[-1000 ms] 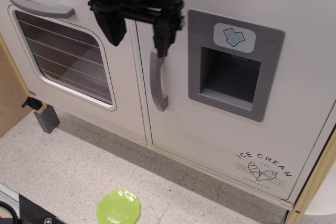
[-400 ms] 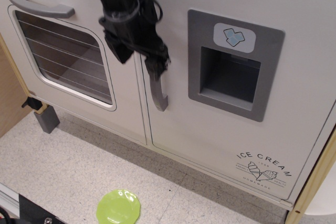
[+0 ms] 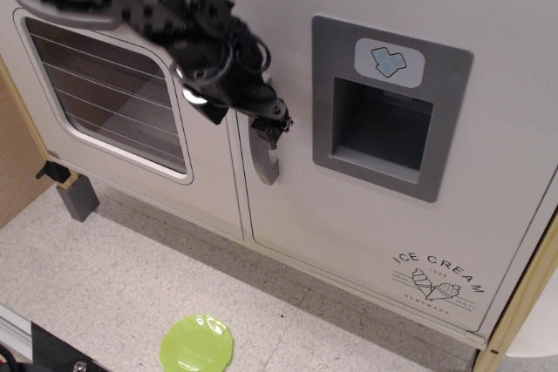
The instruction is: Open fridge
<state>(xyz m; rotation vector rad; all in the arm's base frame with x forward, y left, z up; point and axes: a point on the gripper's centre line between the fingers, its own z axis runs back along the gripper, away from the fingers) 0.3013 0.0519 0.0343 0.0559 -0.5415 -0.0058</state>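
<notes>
The white fridge door [image 3: 349, 233] fills the right half of the view and sits flush with the cabinet. It has a grey dispenser panel [image 3: 384, 119] with a blue ice sticker [image 3: 389, 61] and an "ICE CREAM" logo [image 3: 436, 283]. Its vertical grey handle [image 3: 266, 163] is at the door's left edge, and only the lower part shows. My black gripper [image 3: 246, 115] reaches in from the upper left and covers the handle's top. One fingertip [image 3: 273, 125] rests on the handle and the other lies left of it, over the seam. The jaws stand apart.
The white oven door [image 3: 113, 102] with a glass window is to the left, and my arm partly covers its horizontal handle [image 3: 44, 13]. A green plate [image 3: 197, 345] lies on the speckled floor. A grey block [image 3: 77, 198] stands by the wooden side panel [image 3: 13, 163].
My gripper has swung down and tilted, moving from above the handle's top onto its upper part. The arm now crosses over the oven handle. The fridge door has not moved.
</notes>
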